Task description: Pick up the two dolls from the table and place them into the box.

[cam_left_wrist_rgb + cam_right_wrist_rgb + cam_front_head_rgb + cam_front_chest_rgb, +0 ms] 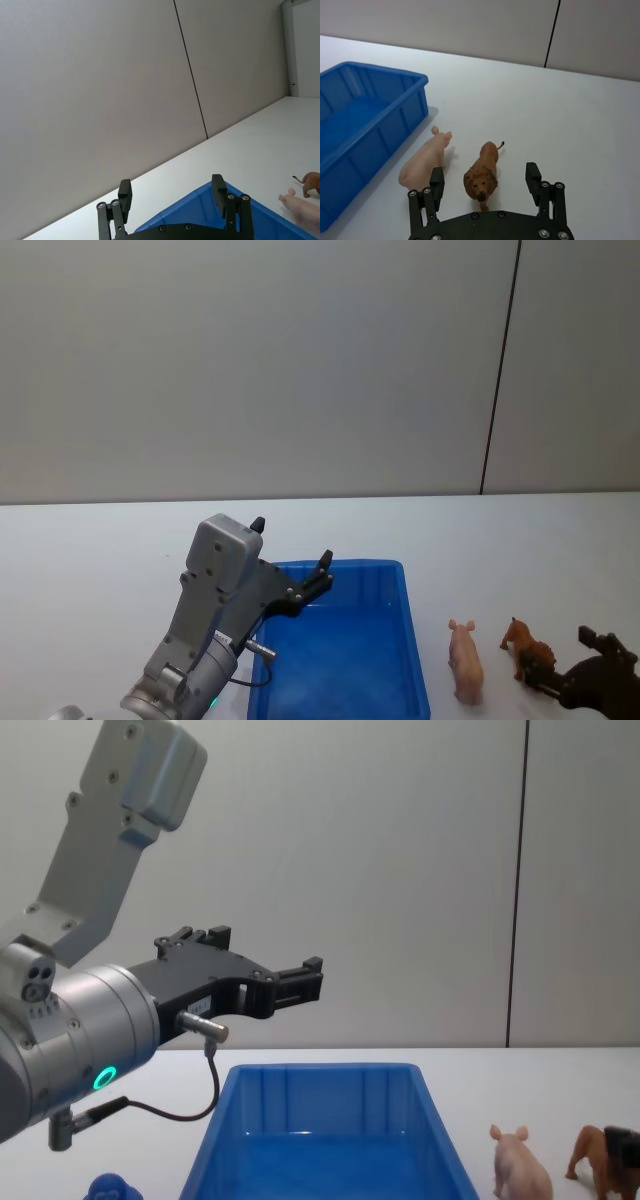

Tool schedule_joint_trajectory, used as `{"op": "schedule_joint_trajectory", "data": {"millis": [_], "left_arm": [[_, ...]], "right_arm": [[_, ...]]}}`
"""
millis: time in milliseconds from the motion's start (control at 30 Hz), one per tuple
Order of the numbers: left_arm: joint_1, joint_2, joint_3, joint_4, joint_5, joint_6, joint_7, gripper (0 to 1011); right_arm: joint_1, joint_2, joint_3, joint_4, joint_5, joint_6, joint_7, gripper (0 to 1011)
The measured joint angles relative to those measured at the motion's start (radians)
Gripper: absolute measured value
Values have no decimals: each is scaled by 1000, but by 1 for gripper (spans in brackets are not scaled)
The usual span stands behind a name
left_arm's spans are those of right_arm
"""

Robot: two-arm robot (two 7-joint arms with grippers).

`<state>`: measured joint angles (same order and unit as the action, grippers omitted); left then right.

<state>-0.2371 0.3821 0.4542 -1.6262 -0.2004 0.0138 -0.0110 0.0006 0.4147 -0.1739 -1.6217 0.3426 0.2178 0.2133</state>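
In the head view, the left gripper (292,542) hung at lower centre-left above the far-left corner of the box (415,640), its fingers spread apart and holding nothing. The box sat on the table (100,550) at bottom centre. To its right stood the pig (465,660), then the lion (528,652). The right gripper (565,660) reached in from the lower right corner, right by the lion.

In the left wrist view, the left gripper (171,192) was agape along the bottom edge, with the box (210,205) just beyond it and the pig (305,207) and lion (312,182) at the right edge.

In the right wrist view, the right gripper (485,177) stood wide open at the bottom, one finger on either side of the lion (487,157), with gaps to both. The pig (425,162) stood just beside the lion, and the box (375,120) filled the left.

In the chest view, the left gripper (265,950) hovered at centre-left above the box (300,1085). The pig (520,1165) and lion (595,1155) stood at lower right.
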Motion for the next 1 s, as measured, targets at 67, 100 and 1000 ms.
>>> {"op": "schedule_joint_trajectory", "data": {"millis": [67,100,1000], "left_arm": [[0,0,0,0,0,0,0,1002],[0,0,0,0,0,0,0,1002],[0,0,0,0,0,0,0,1002]], "right_arm": [[5,-2,-2,10,-2,6,5,1001],[7,-3,-2,13,-2,8,7,1001],[85,-42,-20,134,-3,53,57,654]]}}
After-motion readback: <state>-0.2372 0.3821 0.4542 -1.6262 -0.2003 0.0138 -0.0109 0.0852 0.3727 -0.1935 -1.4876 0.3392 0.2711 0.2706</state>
